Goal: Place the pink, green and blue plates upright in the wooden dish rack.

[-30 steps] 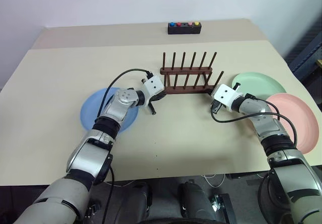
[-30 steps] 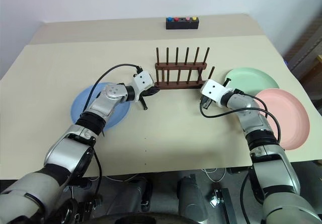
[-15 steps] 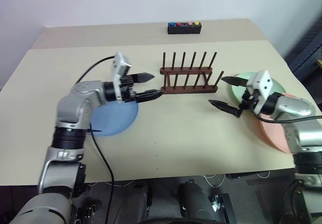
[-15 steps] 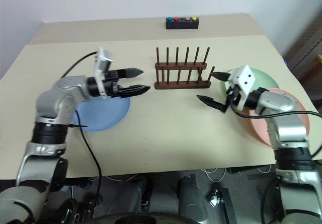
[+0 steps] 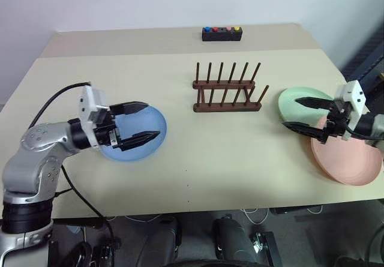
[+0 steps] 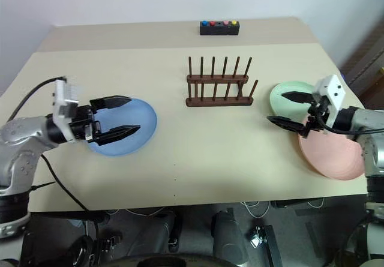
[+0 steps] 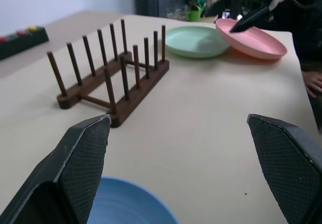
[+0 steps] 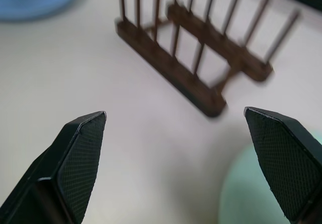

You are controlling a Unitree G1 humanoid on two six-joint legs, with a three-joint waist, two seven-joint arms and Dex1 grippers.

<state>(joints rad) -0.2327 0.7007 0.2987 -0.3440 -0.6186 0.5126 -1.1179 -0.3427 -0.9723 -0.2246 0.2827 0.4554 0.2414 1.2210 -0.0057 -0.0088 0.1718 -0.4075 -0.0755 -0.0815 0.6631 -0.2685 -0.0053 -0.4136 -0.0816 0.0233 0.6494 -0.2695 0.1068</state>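
- left gripper (image 5: pixel 139 122), fingers spread wide and empty, hovers over the blue plate (image 5: pixel 144 123), which lies flat on the table (image 5: pixel 198 153) at the robot's left; placed, it seems, for a rim grasp.
- right gripper (image 5: pixel 301 114), likewise spread and empty, hangs above the green plate (image 5: pixel 297 99); the pink plate (image 5: pixel 351 159) overlaps its near edge and lies close to the table's right edge.
- wooden dish rack (image 5: pixel 228 90) stands empty at centre, bare tabletop on all sides giving free approach from either arm.
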